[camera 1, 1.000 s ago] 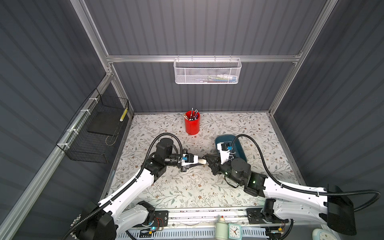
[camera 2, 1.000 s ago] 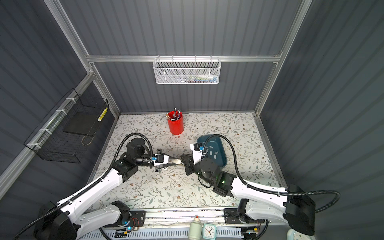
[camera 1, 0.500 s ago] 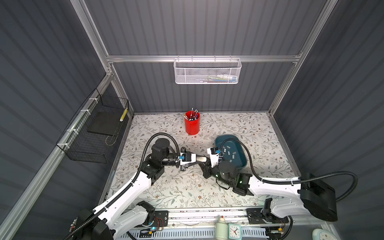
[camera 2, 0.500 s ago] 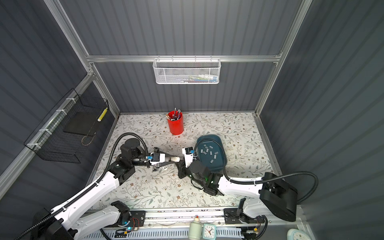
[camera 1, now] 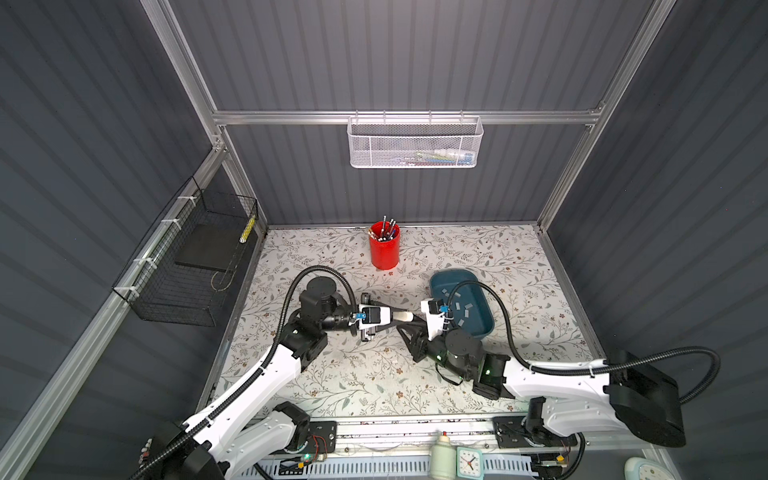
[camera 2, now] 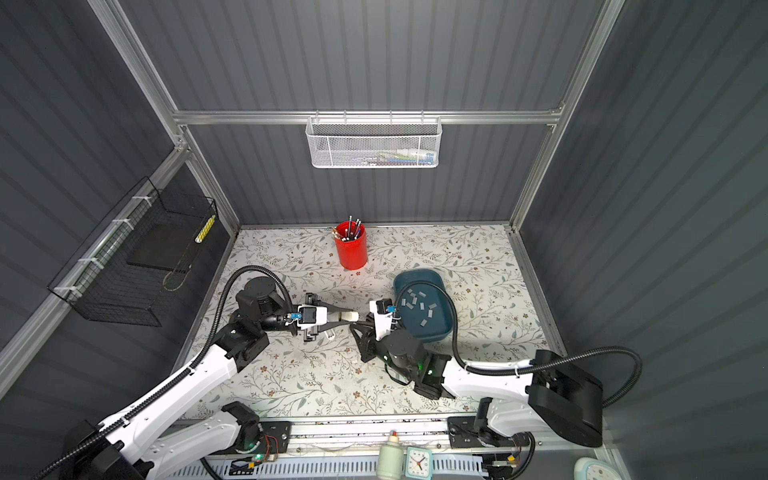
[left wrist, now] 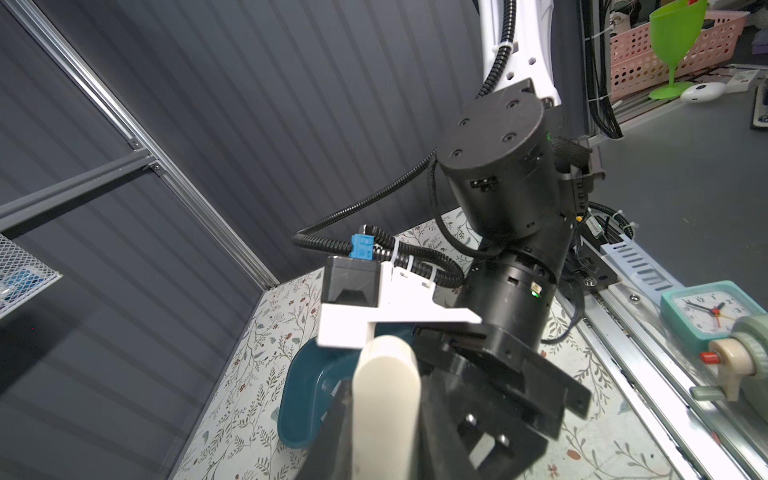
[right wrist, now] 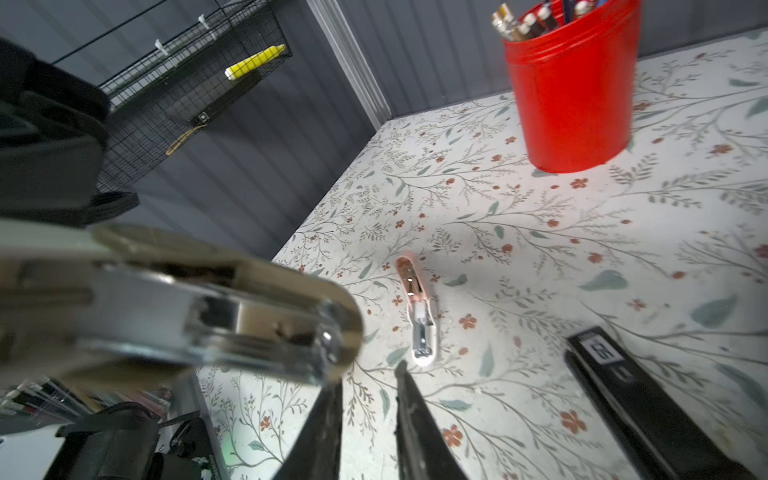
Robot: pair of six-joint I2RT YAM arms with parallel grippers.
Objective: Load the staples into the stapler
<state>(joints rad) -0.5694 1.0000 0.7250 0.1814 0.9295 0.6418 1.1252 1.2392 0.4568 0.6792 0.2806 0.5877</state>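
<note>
My left gripper is shut on a cream stapler, holding it level above the table with its tip pointing right. The left wrist view shows the stapler gripped between the dark fingers. In the right wrist view its metal channel faces the camera, blurred. My right gripper sits just past the stapler's tip. Its jaws stand a little apart, with only the table showing between them. Several grey staples lie in the blue tray, and both top views show them.
A red cup of pens stands at the back. A small rose-gold and white piece lies on the floral table below the stapler. A black bar with a label lies beside it. Wire baskets hang on the walls.
My right gripper has shifted slightly left, closer to the stapler's tip, and its jaws have parted a little. The left gripper still holds the stapler in about the same place.
</note>
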